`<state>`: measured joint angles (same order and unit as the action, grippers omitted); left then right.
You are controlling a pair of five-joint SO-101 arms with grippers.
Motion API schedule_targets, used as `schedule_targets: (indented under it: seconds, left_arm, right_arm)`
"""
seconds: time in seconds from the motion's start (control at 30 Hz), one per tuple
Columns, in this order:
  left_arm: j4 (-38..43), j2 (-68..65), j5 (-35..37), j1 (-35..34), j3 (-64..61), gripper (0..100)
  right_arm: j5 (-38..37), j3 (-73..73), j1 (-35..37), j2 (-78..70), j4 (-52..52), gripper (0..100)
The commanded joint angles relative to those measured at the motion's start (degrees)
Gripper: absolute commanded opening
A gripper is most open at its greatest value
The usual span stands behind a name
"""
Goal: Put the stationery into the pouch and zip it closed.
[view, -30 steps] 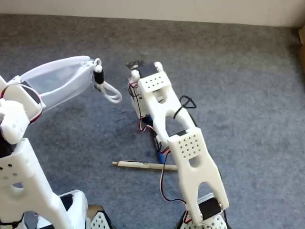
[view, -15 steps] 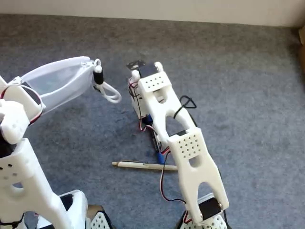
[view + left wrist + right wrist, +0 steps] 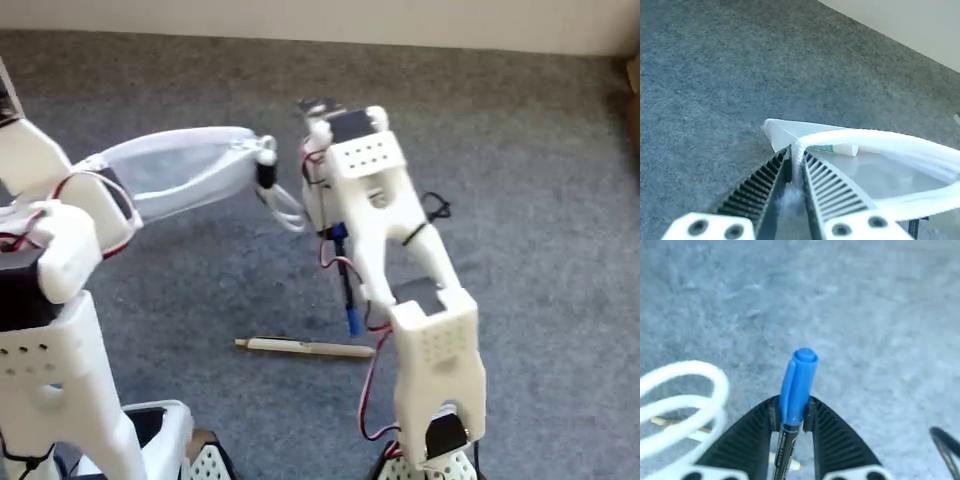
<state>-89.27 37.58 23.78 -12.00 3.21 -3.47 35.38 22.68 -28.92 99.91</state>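
Soft, even daylight fills the high view, so the grey carpet (image 3: 540, 200) sits mid-toned, with only faint, diffuse shadows under the right arm (image 3: 380, 200) and beside the pencil (image 3: 300, 347). That arm's top faces and the clear pouch (image 3: 180, 170) catch the light and run close to pure white. In the right wrist view the carpet looks paler and brighter, and the blue pen (image 3: 797, 385) shows a soft highlight on its cap.

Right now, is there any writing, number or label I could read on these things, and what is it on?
No text here can be read.
Blue pen: faint marks on its dark barrel, too blurred to read.
White stick inside the pouch: a green marking, too blurred to read.
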Motion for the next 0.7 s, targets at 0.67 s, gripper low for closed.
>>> schedule_targets:
  seconds: [0.67]
  left_arm:
    - [-1.05,0.22,0.18,5.49,-4.88,1]
  right_arm:
    - [-0.53,-2.59,-4.18,42.86,0.92,0.5]
